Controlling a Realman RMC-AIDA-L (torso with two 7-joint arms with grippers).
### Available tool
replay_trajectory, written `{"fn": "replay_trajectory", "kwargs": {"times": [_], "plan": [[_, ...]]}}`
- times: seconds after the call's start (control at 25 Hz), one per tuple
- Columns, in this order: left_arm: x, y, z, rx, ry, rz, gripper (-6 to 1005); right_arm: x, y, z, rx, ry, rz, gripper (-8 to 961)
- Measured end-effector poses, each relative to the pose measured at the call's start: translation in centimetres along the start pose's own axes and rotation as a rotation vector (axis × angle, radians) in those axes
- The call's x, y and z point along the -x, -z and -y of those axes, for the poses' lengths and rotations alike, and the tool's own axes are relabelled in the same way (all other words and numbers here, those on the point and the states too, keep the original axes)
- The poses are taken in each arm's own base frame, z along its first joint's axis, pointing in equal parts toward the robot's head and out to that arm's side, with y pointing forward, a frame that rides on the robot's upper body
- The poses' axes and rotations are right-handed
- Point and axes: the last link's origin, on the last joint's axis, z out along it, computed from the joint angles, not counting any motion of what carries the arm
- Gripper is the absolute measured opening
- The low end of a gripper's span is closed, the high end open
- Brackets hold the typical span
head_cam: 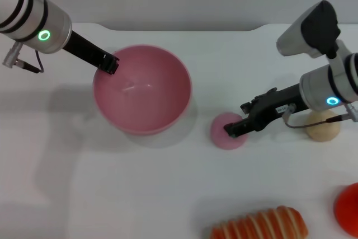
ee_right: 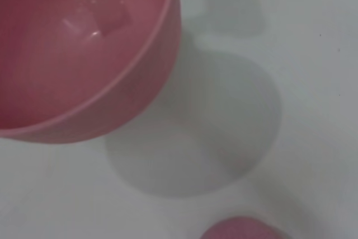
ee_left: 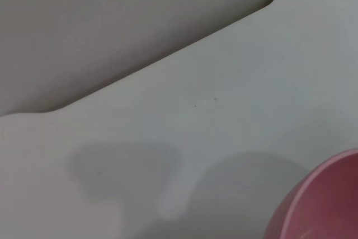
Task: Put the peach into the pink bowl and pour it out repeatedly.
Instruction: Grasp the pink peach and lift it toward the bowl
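1. Smooth glossy pink plastic bowl [head_cam: 142,89], round and deep, tilted above the white table [head_cam: 112,194] left of centre in the head view, mouth turned toward the camera, inside bare.
2. Left gripper [head_cam: 107,63] at the bowl's upper-left rim, black fingers clamped on that rim, one inside and one outside, bowl held at a slant.
3. Left wrist view: only a curved edge of the bowl [ee_left: 319,205] in one corner, above its grey shadow on the table [ee_left: 235,99].
4. Small matte pink toy peach [head_cam: 227,131], roundish, resting on the table just right of the bowl, apart from it.
5. Right gripper [head_cam: 235,129] low over the peach's right side, black fingertips touching or nearly touching it; width of the jaws and any grip on the fruit impossible to tell.
6. Right wrist view: the bowl's wall and hollow [ee_right: 78,60] filling one side, top of the peach [ee_right: 243,229] at the frame's edge, table between them shadowed.
7. Beige round ball [head_cam: 323,126] beneath the right forearm, near the table's right side.
8. Red round object [head_cam: 348,210] cut by the frame's right edge.
9. Orange-and-white striped bread-shaped toy [head_cam: 260,225] along the near edge.
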Motion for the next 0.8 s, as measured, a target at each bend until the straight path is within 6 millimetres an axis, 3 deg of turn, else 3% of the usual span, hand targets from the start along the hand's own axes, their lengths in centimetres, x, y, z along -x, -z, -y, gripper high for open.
{"fn": "replay_trajectory", "kwargs": {"times": [0.4,0.6,0.8], "plan": [[0.1,-0.1,-0.1,0.011,0.004,-0.005,47,-0.3,-1.3,-0.3,-0.019,0.036,-0.027,782],[0.2,-0.1,-0.1,0.011,0.006,-0.003,47,-0.4,-1.3,-0.2,-0.027,0.044,-0.024,598],[0.2,-0.2,-0.1,0.011,0.005,-0.001,48,-0.5,-1.3,-0.2,-0.026,0.044,-0.024,488]]}}
